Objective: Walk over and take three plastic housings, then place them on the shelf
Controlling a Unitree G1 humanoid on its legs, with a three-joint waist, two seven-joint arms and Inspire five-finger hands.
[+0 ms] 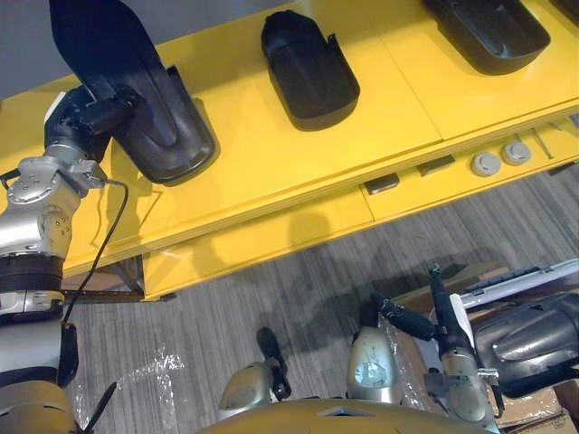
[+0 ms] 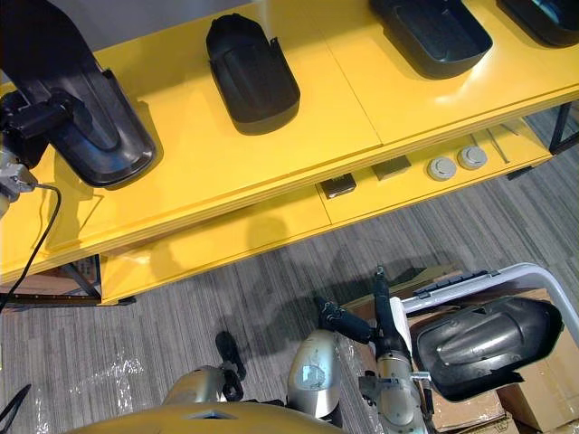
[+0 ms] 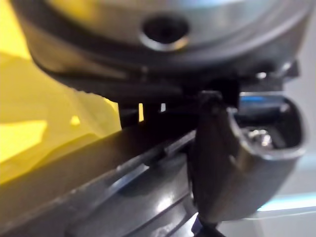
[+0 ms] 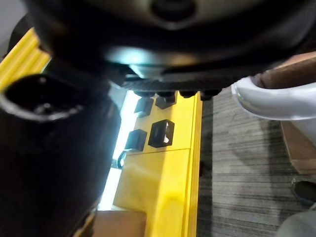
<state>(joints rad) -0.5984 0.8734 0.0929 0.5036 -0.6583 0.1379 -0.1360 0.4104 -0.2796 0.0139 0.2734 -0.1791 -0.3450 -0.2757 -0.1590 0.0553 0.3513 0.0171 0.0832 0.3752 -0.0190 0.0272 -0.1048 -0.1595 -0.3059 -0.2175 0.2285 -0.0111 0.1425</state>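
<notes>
A long yellow shelf [image 1: 271,154] runs across the view with black plastic housings lying on it. My left hand [image 1: 90,113] is curled on the rim of the leftmost housing [image 1: 167,136], which is tilted with its narrow end raised off the shelf top. In the left wrist view the thumb [image 3: 237,163] presses against that housing's dark wall [image 3: 98,187]. A second housing [image 1: 308,68] lies in the middle, and another [image 1: 493,32] further right. My right hand [image 2: 380,312] hangs low over the floor with straight fingers, holding nothing.
A pale crate [image 2: 507,276] on cardboard boxes at the lower right holds one more black housing [image 2: 488,339], next to my right hand. The shelf's lower ledge carries two grey discs [image 1: 499,158] and small dark pieces [image 1: 382,183]. Grey carpet lies in front.
</notes>
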